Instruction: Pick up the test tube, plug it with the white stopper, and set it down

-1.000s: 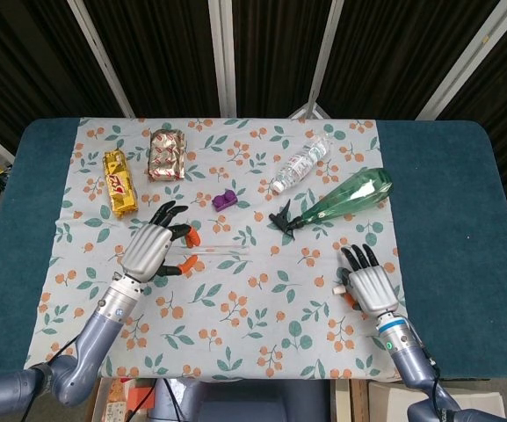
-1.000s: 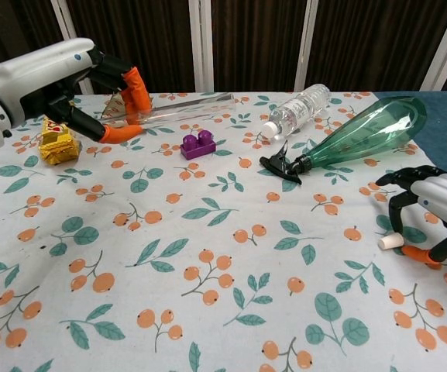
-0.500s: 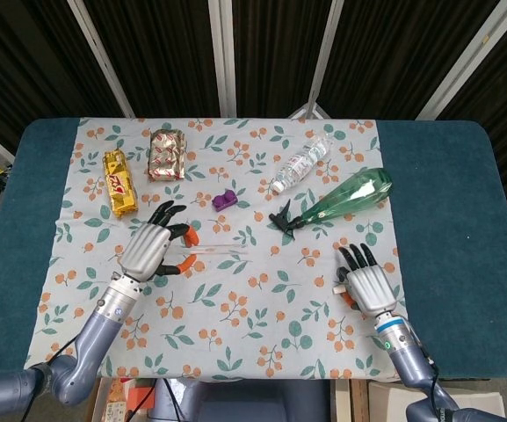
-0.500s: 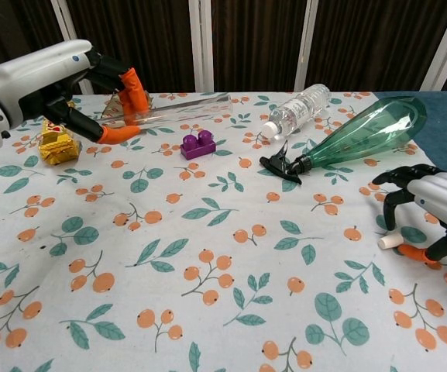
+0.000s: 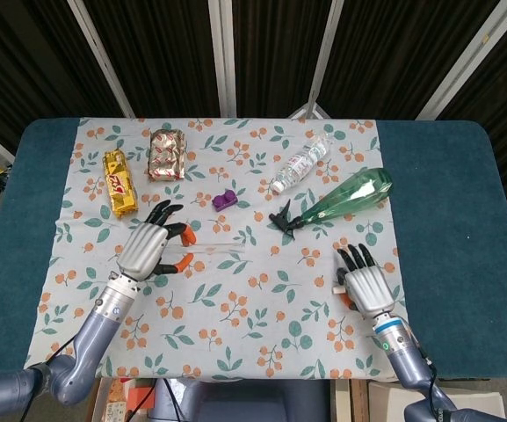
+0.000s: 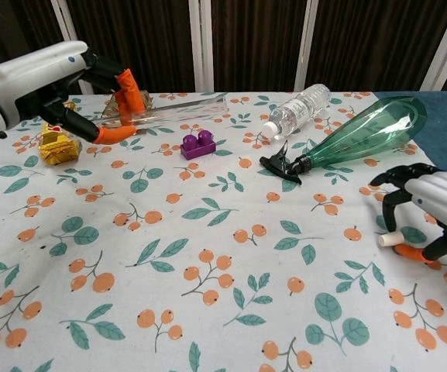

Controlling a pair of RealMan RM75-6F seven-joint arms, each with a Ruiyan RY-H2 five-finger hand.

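My left hand [image 5: 146,248] [image 6: 49,77] pinches the clear test tube [image 5: 216,250] [image 6: 178,109] between its orange-tipped thumb and fingers. The tube is held above the cloth, roughly level, with its free end pointing right. The small white stopper [image 5: 340,282] [image 6: 390,239] lies on the cloth at the front right. My right hand [image 5: 367,286] [image 6: 434,203] arches over it, fingers curled down and apart, with the orange thumb tip just beside the stopper. I see no grip on the stopper.
A purple brick [image 5: 226,200] [image 6: 197,144], a water bottle [image 5: 301,163] [image 6: 298,108] and a green spray bottle [image 5: 341,200] [image 6: 355,133] lie across the middle and right. A gold snack bar [image 5: 119,182] and a foil packet [image 5: 166,155] lie at the back left.
My left hand has drifted slightly left with the tube. My right hand has shifted a little over the stopper, which stays on the cloth.
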